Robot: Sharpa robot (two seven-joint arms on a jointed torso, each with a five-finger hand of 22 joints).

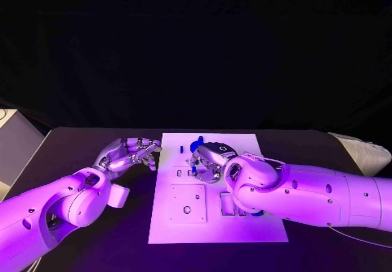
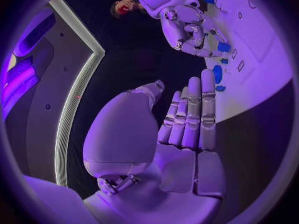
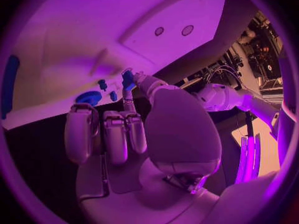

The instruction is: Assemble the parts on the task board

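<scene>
The task board point(image 1: 216, 226) lay flat in the middle of the black table point(image 1: 327, 141), its long sides running away from the robot.

The right hand point(image 1: 211, 161) hung over the upper middle of the board, fingers curled downward. In the right wrist view, a small blue part point(image 3: 127, 79) sat pinched between the thumb and a fingertip point(image 3: 129, 95) of that hand, right at the board's surface, while the other fingers stayed curled and close together. A round, toothed blue part point(image 3: 90, 97) lay on the board just beside the pinched one, with 2 smaller blue pieces point(image 3: 102, 84) between them. Another blue part point(image 1: 197, 141) showed near the board's far edge, just beyond the right hand, and a blue piece point(image 1: 257, 213) peeked out from under the right forearm near the board's right edge.

The left hand point(image 1: 131, 154) hovered over the table just beside the board's left edge, off the board. Its fingers point(image 2: 190, 114) were extended side by side, thumb set apart, and it held nothing.

A square raised plate point(image 1: 187, 203) with a hole in its middle sat on the board's near left part, and 2 narrow slots point(image 1: 226, 204) lay just to its right.
</scene>
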